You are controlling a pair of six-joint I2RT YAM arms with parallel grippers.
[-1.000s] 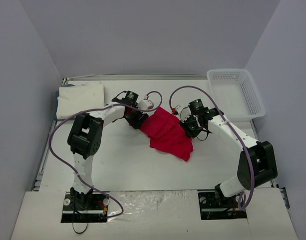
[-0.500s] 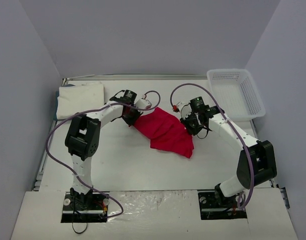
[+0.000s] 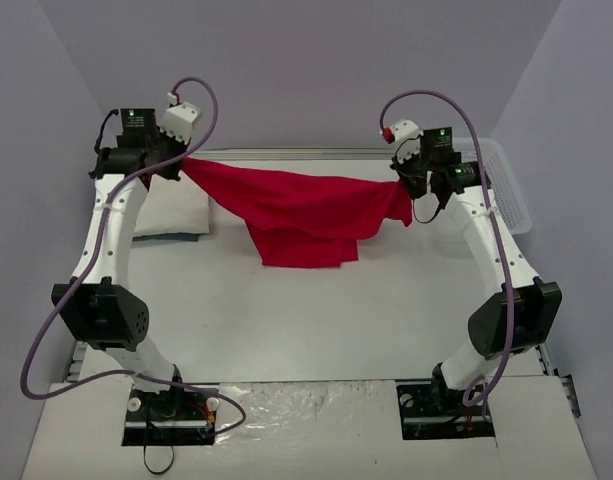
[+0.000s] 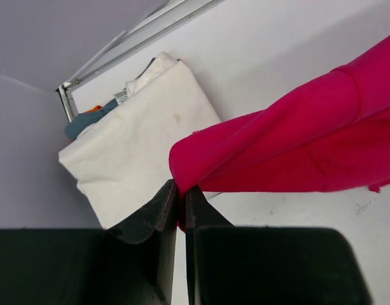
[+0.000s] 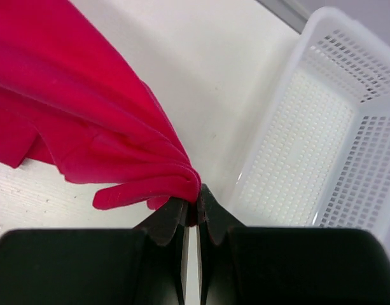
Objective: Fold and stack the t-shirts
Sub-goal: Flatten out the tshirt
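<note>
The red t-shirt [image 3: 296, 205] hangs stretched in the air between both arms, sagging in the middle above the table. My left gripper [image 3: 178, 163] is shut on its left end, the cloth [image 4: 290, 146] pinched between the tips [image 4: 180, 189]. My right gripper [image 3: 404, 180] is shut on the right end, red fabric [image 5: 86, 121] bunched at its tips [image 5: 193, 204]. The folded white t-shirt [image 3: 176, 205] lies at the back left of the table, also visible as a cream rectangle [image 4: 137, 133] below the left gripper.
A white plastic mesh basket [image 3: 506, 190] stands at the back right, right beside my right gripper [image 5: 328, 140]. A metal rail [image 3: 286, 155] runs along the table's far edge. Something blue and orange [image 4: 90, 117] peeks from under the white shirt.
The left gripper closed on the red shirt. Both arms then rose and spread apart, lifting the shirt off the table and stretching it out between them.
</note>
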